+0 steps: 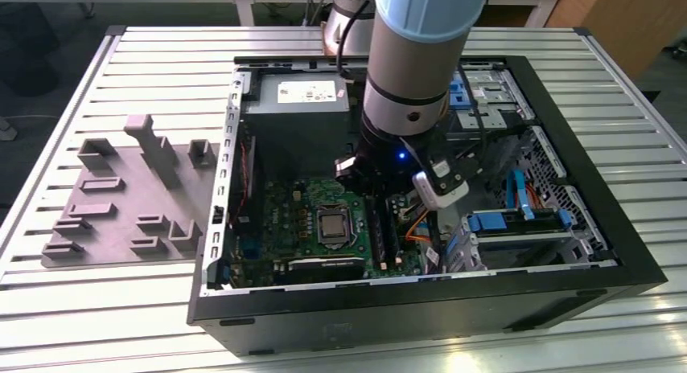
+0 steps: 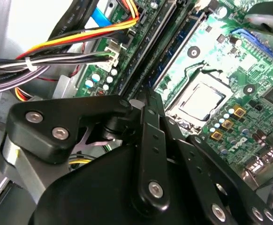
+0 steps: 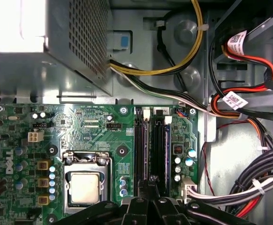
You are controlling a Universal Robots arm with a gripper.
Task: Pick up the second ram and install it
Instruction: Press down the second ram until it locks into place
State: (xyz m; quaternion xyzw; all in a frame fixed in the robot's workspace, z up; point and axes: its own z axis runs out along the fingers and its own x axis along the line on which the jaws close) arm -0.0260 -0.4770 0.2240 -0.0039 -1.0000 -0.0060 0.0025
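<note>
Your one arm (image 1: pixel 419 59) comes down steeply from above into the single open computer case (image 1: pixel 606 188), which lies on its side on the slatted table (image 1: pixel 161 51), toward the table's far right corner in the exterior view. The wrist is turned downward, so the gripper (image 3: pixel 150 180) points straight at the motherboard (image 3: pixel 99 136).

In the first wrist view its fingers (image 3: pixel 151 187) are drawn narrowly together. The tips are right over the black memory slots (image 3: pixel 159 140). You cannot tell from any view whether the tips touch a slot or a board.

In the second wrist view one blue-green ram strip (image 2: pixel 176 54) stands among those slots, just beside the single processor socket (image 3: pixel 85 185) and running away from the fingertips. You cannot tell whether it is the second one, or whether it is fully seated.

One grey holder tray (image 1: pixel 108 220) lies on the table near its left edge in the exterior view, well apart from the gripper.
</note>
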